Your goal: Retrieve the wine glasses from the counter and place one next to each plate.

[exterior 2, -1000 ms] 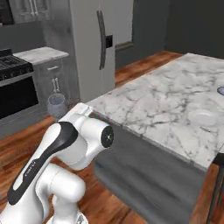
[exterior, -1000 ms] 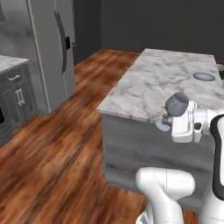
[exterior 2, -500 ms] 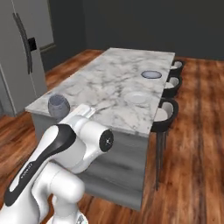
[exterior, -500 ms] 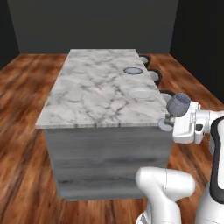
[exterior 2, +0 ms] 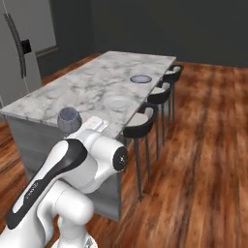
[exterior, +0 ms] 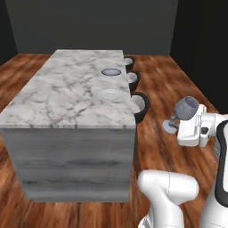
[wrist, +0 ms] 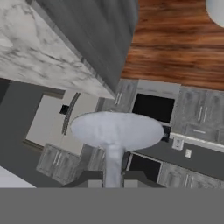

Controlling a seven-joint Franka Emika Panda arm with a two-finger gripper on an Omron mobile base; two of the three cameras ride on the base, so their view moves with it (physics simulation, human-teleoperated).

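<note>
1. Gripper clamped tight on the stem of a wine glass, carried in the air out over the wood floor, to the stool side of the island and well clear of the marble.
2. In the hand view, round foot of that wine glass dead centre, stem running down between the two finger tips. Narrow pinch, nothing else touching.
3. In the right base view, grey-blue bowl peeking just above the white forearm.
4. On the marble island: white plate nearer, blue-grey plate farther along, both close to the edge lined with black stools.
5. Handling call: light, rigid, see-through glass, likely slick and certainly breakable; thin stem the weak point, top-heavy bowl prone to swing about a stem grip.
6. Best hold, by this read: mid-stem, as now, squeeze kept modest. Too hard risks a snap, too loose a slip.
7. Set-down judged to need the foot flat on the marble beside a plate, no knock against the rim.
</note>
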